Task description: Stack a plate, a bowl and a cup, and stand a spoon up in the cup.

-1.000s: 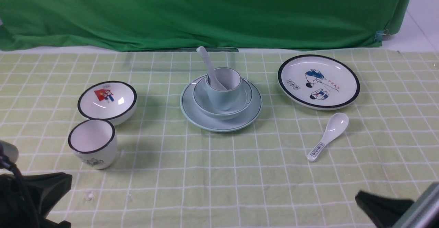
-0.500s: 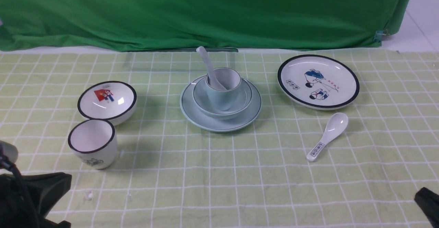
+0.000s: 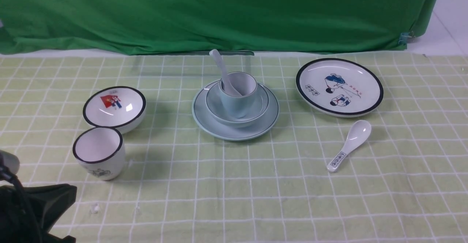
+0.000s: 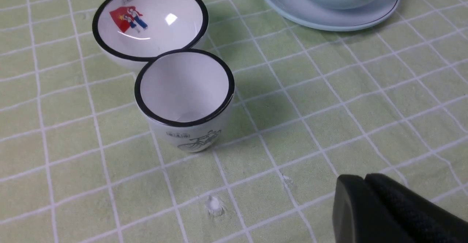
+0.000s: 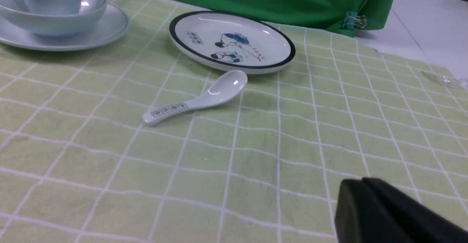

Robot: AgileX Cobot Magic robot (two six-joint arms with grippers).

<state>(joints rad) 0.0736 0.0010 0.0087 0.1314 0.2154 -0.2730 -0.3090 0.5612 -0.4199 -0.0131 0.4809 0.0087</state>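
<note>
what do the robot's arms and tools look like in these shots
Little shows. The left tool is matte black with a finely textured finger face and rounded tip. The right tool is plain matte black. The front view shows black left arm housing and a black cable.

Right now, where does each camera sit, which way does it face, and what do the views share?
Front: between the arms, facing the green backdrop; left arm's dark body at the near corner.
Left wrist: low over the black-rimmed cup and black-rimmed bowl; left pincer shut.
Right wrist: low, facing the printed spoon and cartoon plate; right pincer shut.
Shared: both wrist views catch the plate holding the bowl.
</note>
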